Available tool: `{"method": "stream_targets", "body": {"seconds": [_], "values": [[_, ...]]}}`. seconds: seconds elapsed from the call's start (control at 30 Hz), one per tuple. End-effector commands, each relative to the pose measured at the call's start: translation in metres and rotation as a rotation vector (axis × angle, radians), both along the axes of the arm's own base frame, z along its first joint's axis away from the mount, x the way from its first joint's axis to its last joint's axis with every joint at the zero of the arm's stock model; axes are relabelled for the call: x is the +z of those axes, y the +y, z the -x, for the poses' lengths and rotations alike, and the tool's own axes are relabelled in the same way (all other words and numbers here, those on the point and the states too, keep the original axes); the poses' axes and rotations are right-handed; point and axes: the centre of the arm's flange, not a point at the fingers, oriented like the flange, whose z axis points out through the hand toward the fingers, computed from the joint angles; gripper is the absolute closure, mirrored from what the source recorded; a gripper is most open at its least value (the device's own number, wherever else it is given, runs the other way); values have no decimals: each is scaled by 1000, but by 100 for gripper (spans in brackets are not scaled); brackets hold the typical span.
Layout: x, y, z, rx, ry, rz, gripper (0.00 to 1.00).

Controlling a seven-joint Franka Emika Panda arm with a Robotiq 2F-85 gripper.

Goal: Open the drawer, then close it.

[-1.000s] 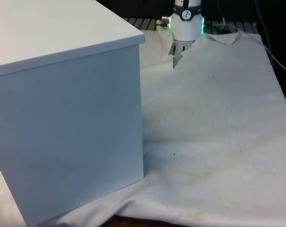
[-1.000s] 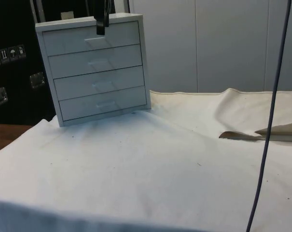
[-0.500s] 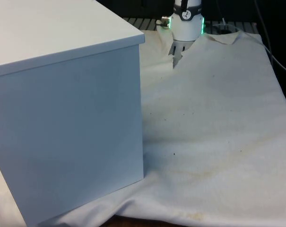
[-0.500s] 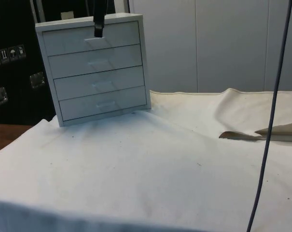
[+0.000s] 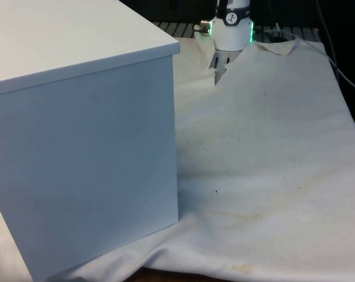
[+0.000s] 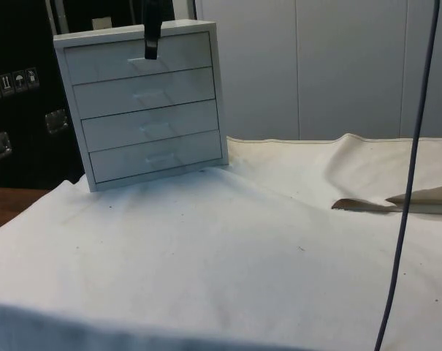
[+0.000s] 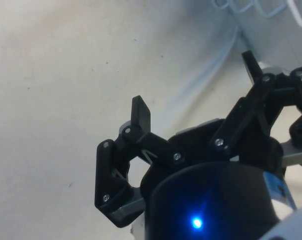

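Pincer [image 7: 195,82] spread wide, fingers [image 7: 141,114] well apart, nothing between them, white cloth [image 7: 66,100] beneath. Seen from the side, poised in front of top drawer [image 6: 136,57] of white chest [image 6: 144,102], near its handle; contact unclear. All drawers shut.

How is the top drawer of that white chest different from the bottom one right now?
The top drawer sits just under the lid of the white chest of drawers; the bottom drawer lies just above the white cloth. The robot's black hand hangs in front of the top drawer by its handle, while nothing stands before the bottom drawer. Both are white, shut, and carry a small central handle.
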Motion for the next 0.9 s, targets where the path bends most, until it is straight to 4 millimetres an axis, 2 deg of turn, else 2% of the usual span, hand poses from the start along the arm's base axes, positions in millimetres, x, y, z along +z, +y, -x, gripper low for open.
{"method": "stream_targets", "body": {"seconds": [0.0,0.47,0.87], "values": [[-1,-1,-3,5,-3,19,0],[-5,-3,-20,30,2,124,0],[-9,-2,-25,65,12,209,0]]}}
